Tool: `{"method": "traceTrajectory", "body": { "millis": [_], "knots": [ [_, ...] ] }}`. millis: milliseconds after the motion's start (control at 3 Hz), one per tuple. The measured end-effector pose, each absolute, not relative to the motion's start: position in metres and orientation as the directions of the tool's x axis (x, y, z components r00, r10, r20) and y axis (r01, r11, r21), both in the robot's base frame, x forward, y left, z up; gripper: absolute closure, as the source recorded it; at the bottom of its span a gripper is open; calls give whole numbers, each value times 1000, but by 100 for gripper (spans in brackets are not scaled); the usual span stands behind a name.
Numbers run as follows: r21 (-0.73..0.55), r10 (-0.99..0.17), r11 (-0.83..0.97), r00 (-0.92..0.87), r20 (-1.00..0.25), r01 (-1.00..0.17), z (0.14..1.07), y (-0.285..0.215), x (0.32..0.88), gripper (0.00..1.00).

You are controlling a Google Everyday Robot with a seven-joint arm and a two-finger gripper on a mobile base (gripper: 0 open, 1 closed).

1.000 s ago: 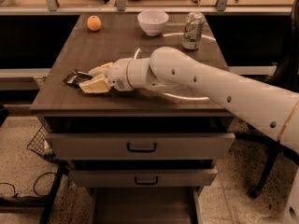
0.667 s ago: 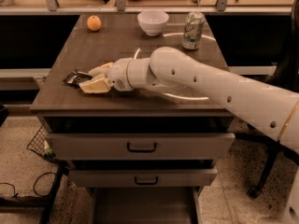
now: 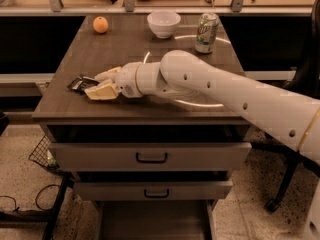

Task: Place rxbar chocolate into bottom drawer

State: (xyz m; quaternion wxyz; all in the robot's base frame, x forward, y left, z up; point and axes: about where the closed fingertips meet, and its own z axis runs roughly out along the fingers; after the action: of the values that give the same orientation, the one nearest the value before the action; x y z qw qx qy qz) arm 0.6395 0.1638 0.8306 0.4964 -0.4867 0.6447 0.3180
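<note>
The small dark, shiny-wrapped rxbar chocolate [image 3: 79, 83] lay on the dark wood-grain cabinet top [image 3: 150, 51], at left of centre, near the front edge. The cream two-finger gripper [image 3: 92, 86] on the white arm sat right at the bar. Whether the claw was clenched on it could not be told. The pale marks on the wrapper were unreadable. The bottom drawer [image 3: 150, 223], a shallow grey tray, stood open at the lower edge. Along the top of the frame stood an orange fruit [image 3: 100, 24], a white bowl [image 3: 163, 23] and a green soda can [image 3: 206, 32], whose label was illegible.
</note>
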Motion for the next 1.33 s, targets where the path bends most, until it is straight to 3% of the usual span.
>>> {"method": "traceTrajectory", "body": {
  "millis": [333, 667, 1333],
  "knots": [
    [-73, -312, 324, -33, -950, -943, 831, 164, 639, 83],
    [-73, -312, 323, -33, -950, -944, 831, 165, 639, 52],
    [-73, -312, 321, -33, -950, -944, 831, 166, 639, 4]
  ]
}}
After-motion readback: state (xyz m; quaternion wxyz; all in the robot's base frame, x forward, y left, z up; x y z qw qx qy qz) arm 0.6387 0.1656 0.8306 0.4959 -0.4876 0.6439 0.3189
